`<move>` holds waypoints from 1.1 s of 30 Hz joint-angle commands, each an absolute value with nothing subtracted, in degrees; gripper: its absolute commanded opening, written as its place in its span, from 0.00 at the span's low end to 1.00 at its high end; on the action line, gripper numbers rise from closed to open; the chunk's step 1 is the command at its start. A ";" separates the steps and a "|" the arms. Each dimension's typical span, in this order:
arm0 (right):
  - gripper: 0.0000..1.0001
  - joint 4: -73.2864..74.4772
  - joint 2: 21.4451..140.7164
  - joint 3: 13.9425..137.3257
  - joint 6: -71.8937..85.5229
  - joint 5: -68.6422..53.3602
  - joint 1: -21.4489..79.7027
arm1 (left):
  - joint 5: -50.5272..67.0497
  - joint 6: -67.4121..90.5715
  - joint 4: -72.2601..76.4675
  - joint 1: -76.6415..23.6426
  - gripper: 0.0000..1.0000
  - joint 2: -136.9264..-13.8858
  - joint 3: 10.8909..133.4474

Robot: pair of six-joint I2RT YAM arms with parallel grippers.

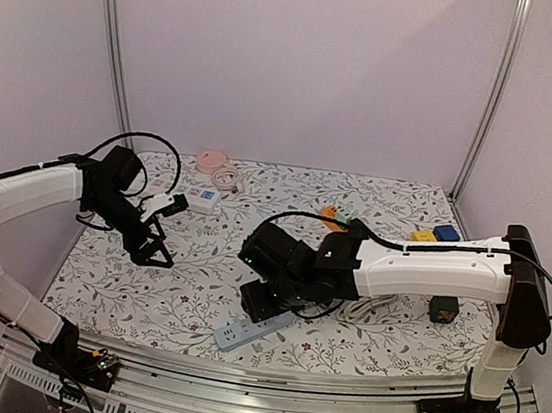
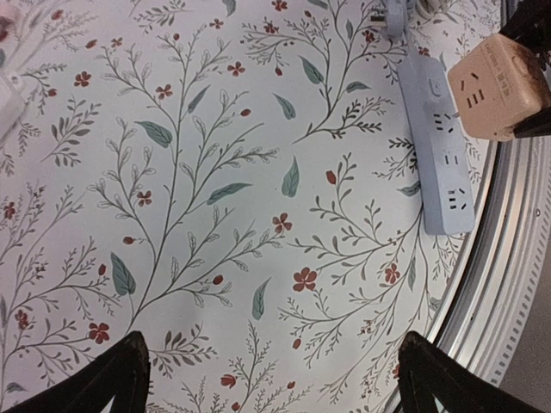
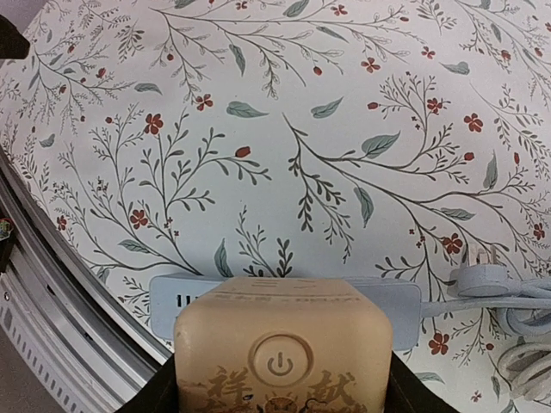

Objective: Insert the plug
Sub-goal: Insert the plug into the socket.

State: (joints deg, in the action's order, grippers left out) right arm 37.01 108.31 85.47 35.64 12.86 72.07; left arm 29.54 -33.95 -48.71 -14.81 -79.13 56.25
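The plug is a beige cube (image 3: 282, 353) with a power button on its face. My right gripper (image 3: 280, 391) is shut on it, one black finger on each side. It hangs just above the white power strip (image 3: 405, 311), which lies near the table's front edge (image 1: 252, 333). The left wrist view shows the cube (image 2: 499, 86) at the upper right, close over the strip (image 2: 443, 163). In the top view the right gripper (image 1: 269, 301) hides the cube. My left gripper (image 2: 271, 379) is open over bare tablecloth, left of the strip (image 1: 154, 252).
A white cord plug (image 3: 482, 275) and coiled cable (image 3: 525, 361) lie right of the strip. The metal front rail (image 3: 52, 284) runs close by. At the back are a second white strip (image 1: 197, 197), a pink item (image 1: 211, 160), a blue block (image 1: 446, 232) and a dark box (image 1: 444, 308).
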 commanded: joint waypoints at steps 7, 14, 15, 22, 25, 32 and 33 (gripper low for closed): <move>0.00 35.29 110.89 85.13 33.87 12.28 72.86 | 29.53 -33.22 -47.98 -13.83 0.99 -80.39 55.37; 0.00 35.61 110.57 83.17 33.93 12.81 72.83 | 29.46 -33.05 -47.92 -13.73 1.00 -80.85 55.44; 0.00 35.63 110.40 82.88 34.06 12.71 72.80 | 29.45 -33.05 -47.90 -13.65 0.99 -80.86 55.46; 0.00 34.95 110.30 81.56 34.30 12.92 72.81 | 29.40 -32.87 -48.07 -13.69 0.99 -80.95 55.63; 0.00 34.77 109.88 80.39 34.20 13.37 72.79 | 29.44 -32.87 -48.22 -13.59 1.00 -80.86 55.63; 0.00 35.60 107.90 80.25 33.42 14.54 72.86 | 29.54 -32.97 -48.15 -13.59 0.99 -81.03 55.68; 0.00 35.62 107.77 80.62 33.28 14.50 72.92 | 29.55 -32.96 -48.21 -13.56 0.99 -81.02 55.68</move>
State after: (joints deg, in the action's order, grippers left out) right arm 32.71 109.47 81.10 34.13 12.99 72.62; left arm 29.34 -32.97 -48.71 -14.44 -80.31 56.07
